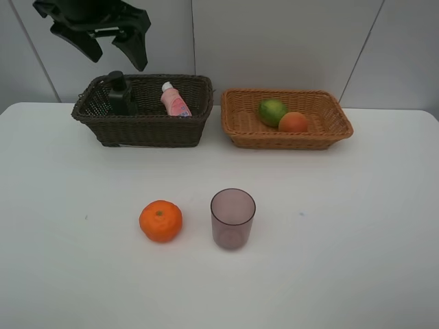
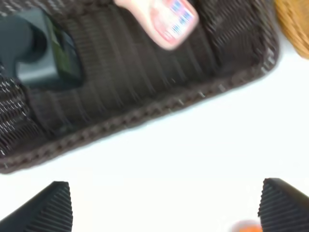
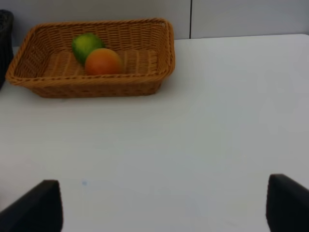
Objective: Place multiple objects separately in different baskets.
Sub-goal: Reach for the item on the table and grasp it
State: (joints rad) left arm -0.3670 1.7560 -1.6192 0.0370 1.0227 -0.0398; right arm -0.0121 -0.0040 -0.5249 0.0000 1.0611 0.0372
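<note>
The left pincer hangs above the dark brown basket, over the end where the dark green pump bottle stands. Its jaws are spread wide with nothing between them. The orange mandarin lies on the desk, well out from that basket's front wall and opposite its middle. From the pincer it is down and forward, away from the wall. Being round, it offers no long axis to line up with. The translucent cup stands upright just beside it, past the basket's far end. The right pincer is also wide and empty. The left arm looks nearer.
</note>
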